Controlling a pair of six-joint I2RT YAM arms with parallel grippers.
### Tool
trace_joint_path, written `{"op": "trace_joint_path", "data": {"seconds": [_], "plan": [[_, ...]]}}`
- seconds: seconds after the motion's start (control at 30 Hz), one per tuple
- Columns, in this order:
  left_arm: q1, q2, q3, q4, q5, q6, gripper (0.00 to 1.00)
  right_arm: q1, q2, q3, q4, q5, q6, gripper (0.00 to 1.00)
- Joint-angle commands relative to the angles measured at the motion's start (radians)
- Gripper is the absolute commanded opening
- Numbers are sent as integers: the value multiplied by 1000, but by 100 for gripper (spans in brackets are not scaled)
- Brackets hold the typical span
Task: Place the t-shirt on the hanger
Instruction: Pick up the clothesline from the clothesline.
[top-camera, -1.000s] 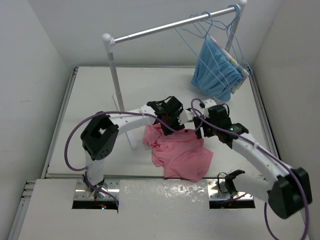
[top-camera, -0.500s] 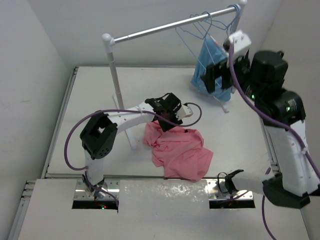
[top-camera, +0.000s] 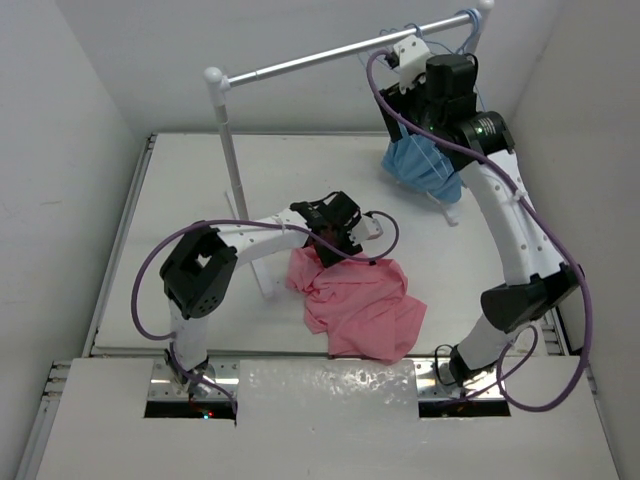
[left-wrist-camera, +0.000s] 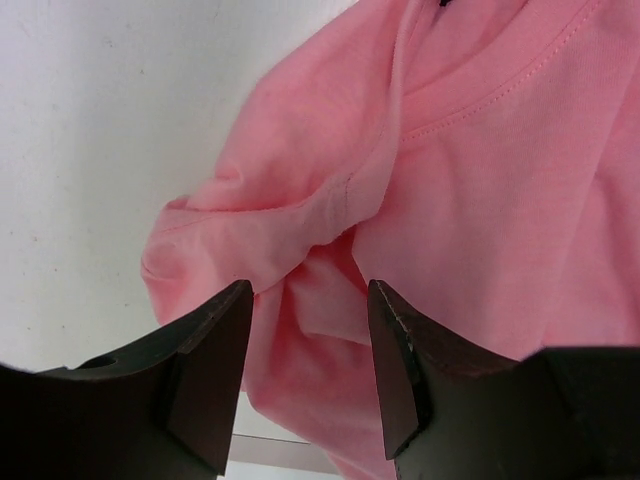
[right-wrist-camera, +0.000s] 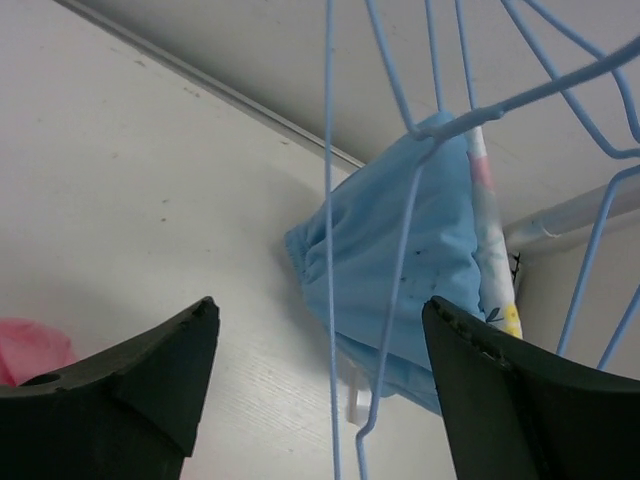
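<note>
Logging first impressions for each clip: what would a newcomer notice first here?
The salmon-pink t-shirt lies crumpled at the middle of the table, the left gripper open over its folds. The right gripper, also open, is raised high at the back right, among pale-blue wire hangers on the rail, where a light-blue garment hangs.

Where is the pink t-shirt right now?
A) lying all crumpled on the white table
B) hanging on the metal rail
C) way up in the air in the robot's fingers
A: the soft salmon-pink cloth t-shirt lies crumpled on the white table; the garment hanging under the grey metal rail is a light-blue one.
</note>
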Motion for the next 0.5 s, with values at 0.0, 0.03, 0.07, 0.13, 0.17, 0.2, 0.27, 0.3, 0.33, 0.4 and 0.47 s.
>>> {"op": "trace_joint_path", "data": {"seconds": [0.0, 0.03, 0.07, 0.13, 0.17, 0.2, 0.27, 0.3, 0.33, 0.4, 0.47], "plan": [[5, -28, -17, 36, -2, 7, 47, -62, 29, 61, 78, -10, -13, 78], [5, -30, -22, 42, -2, 7, 47, -73, 40, 61, 77, -29, -16, 77], [5, -33, -30, 46, -1, 7, 47, -90, 49, 49, 78, -59, -17, 75], [5, -33, -34, 52, -2, 9, 47, -110, 76, 38, 74, -137, -28, 71], [5, -33, -36, 50, -2, 10, 47, -125, 86, 35, 69, -212, -29, 69], [5, -31, -33, 50, -2, 10, 47, -130, 101, 34, 65, -234, -36, 61], [5, -31, -36, 52, -2, 12, 47, -145, 106, 8, 72, -279, -45, 55], [5, -31, -39, 55, -1, 13, 47, -148, 104, -3, 90, -282, -45, 53], [5, -34, -45, 56, -2, 15, 47, -150, 106, -9, 94, -286, -48, 50], [5, -36, -50, 61, -2, 16, 47, -150, 101, -28, 95, -334, -72, 51], [5, -34, -48, 62, -1, 15, 47, -150, 86, -58, 95, -351, -92, 50]]}}
